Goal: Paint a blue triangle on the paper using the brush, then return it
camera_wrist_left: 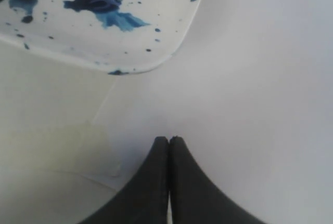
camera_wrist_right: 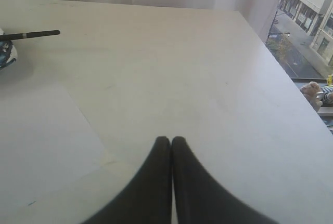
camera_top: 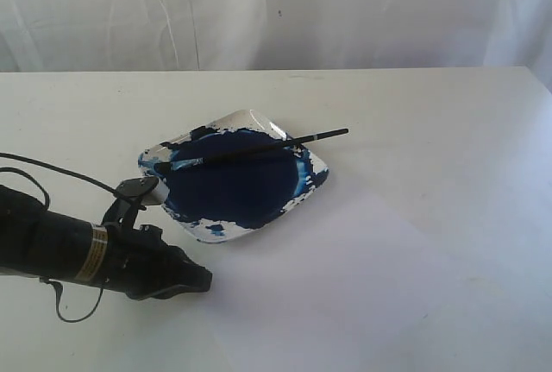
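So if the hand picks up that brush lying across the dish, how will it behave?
Probably light and stiff: the brush is thin and spans the dish without sagging. Its slim handle might roll if nudged, since it seems to rest only on the rim. The bristle end lies by the paint, so it could be wet and smear.

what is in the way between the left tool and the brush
Nothing visible. The brush lies bare across the dish over the dark paint; only blank paper and the dish's near edge lie between it and the shut left tool.
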Action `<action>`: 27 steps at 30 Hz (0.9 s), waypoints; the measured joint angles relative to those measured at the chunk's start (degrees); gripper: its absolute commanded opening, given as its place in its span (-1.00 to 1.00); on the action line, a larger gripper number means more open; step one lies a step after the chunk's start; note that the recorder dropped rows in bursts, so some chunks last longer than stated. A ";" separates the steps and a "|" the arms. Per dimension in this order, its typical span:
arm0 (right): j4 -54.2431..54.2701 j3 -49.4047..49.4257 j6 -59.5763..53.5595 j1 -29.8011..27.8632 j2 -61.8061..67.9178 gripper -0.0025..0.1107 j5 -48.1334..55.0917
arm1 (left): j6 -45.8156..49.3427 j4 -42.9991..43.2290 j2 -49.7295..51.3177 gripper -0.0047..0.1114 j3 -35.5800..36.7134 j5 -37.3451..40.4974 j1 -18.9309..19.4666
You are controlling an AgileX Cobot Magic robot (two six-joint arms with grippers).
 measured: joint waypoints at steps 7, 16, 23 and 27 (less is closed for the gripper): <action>0.00 0.00 0.00 0.00 0.00 -0.96 0.00 | 0.00 0.00 0.00 -0.92 0.00 0.00 0.00; -0.39 0.00 0.00 0.00 0.00 -0.96 -2.84 | 0.00 0.00 0.00 -0.92 0.00 0.00 0.00; -0.39 0.00 7.17 0.00 0.00 -0.96 -16.58 | 0.08 0.00 0.00 -0.92 0.00 0.00 0.00; 0.00 0.00 21.35 0.00 0.00 -0.96 -18.70 | 0.08 0.00 0.00 -0.92 0.00 0.00 0.00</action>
